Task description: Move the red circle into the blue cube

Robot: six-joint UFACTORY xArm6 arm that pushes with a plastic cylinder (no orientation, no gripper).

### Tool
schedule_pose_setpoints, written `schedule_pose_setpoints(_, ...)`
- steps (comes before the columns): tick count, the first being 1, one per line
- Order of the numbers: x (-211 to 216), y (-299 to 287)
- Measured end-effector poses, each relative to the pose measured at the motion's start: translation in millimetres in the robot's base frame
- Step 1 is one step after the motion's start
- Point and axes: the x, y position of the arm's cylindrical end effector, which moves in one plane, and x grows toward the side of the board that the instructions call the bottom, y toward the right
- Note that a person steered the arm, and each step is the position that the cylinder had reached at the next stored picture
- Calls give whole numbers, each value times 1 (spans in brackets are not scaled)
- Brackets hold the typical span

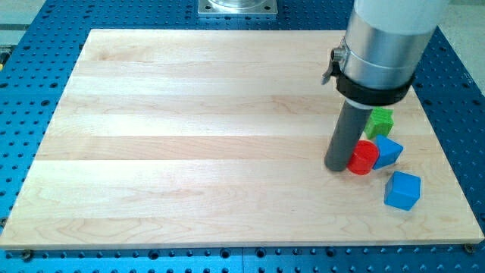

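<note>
The red circle is a short red cylinder at the view's right, on the wooden board. It touches a blue triangular block on its right side. My tip stands right against the red circle's left side. A blue cube lies apart, below and to the right of the red circle. A green star-shaped block sits just above the blue triangular block, partly behind the rod.
The arm's wide grey body hangs over the board's upper right. The board's right edge runs close to the blocks. A blue perforated table surrounds the board. A metal mount is at the view's top.
</note>
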Motion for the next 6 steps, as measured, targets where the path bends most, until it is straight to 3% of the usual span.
schedule_pose_setpoints(1,4,8)
schedule_pose_setpoints(2,-35,7)
schedule_pose_setpoints(6,5,53)
